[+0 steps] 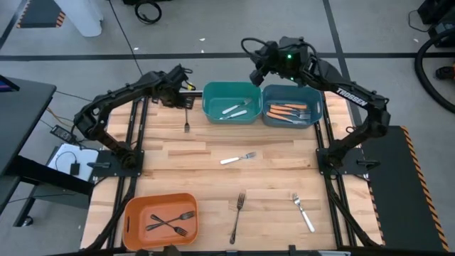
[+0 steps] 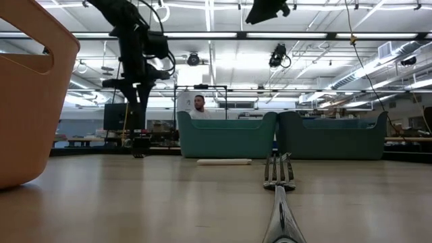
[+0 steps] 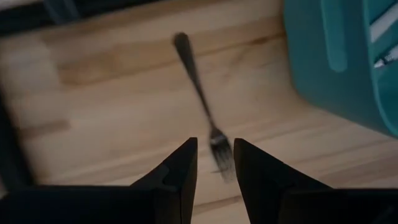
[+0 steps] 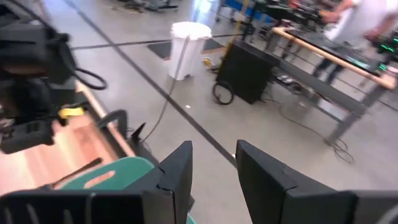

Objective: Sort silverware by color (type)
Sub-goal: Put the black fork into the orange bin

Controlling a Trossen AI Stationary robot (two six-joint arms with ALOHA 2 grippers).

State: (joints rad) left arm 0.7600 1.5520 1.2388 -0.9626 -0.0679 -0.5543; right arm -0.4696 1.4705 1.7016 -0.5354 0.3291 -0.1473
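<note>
Looking down, we see the left gripper (image 1: 186, 91) with fingers parted, empty, above a dark fork (image 1: 186, 122) near the table's far left edge, long axis running front to back, beside the teal bin (image 1: 232, 102). The right gripper (image 1: 257, 71), fingers parted, holds nothing above that bin's far rim. Four forks lie on open wood.
</note>
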